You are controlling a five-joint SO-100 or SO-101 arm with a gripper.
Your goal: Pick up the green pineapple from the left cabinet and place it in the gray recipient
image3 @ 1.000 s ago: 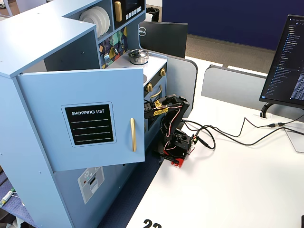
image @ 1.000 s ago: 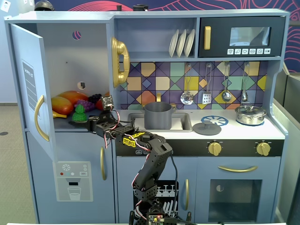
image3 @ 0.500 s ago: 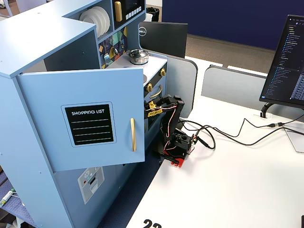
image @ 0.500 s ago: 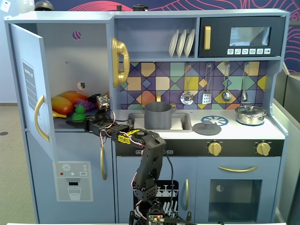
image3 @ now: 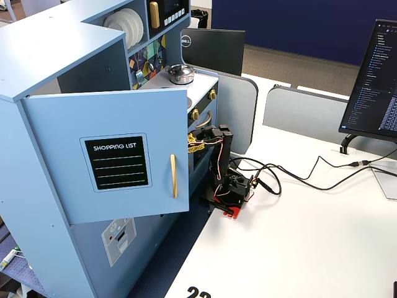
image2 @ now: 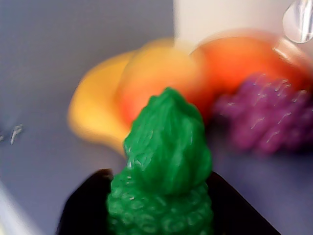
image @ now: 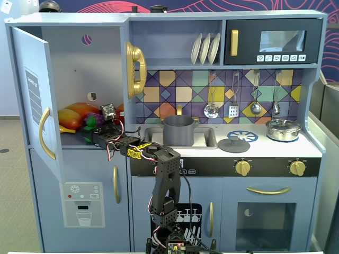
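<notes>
inside the left cabinet (image: 79,69), the gripper (image: 91,132) flanks the green pineapple (image2: 164,166); jaw state unclear. crowding fruit may spoil the grasp.

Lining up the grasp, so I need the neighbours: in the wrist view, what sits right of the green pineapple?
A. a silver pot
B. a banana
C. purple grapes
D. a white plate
C: in the wrist view the green pineapple fills the foreground, and a blurred purple grape bunch lies to its right.
</notes>
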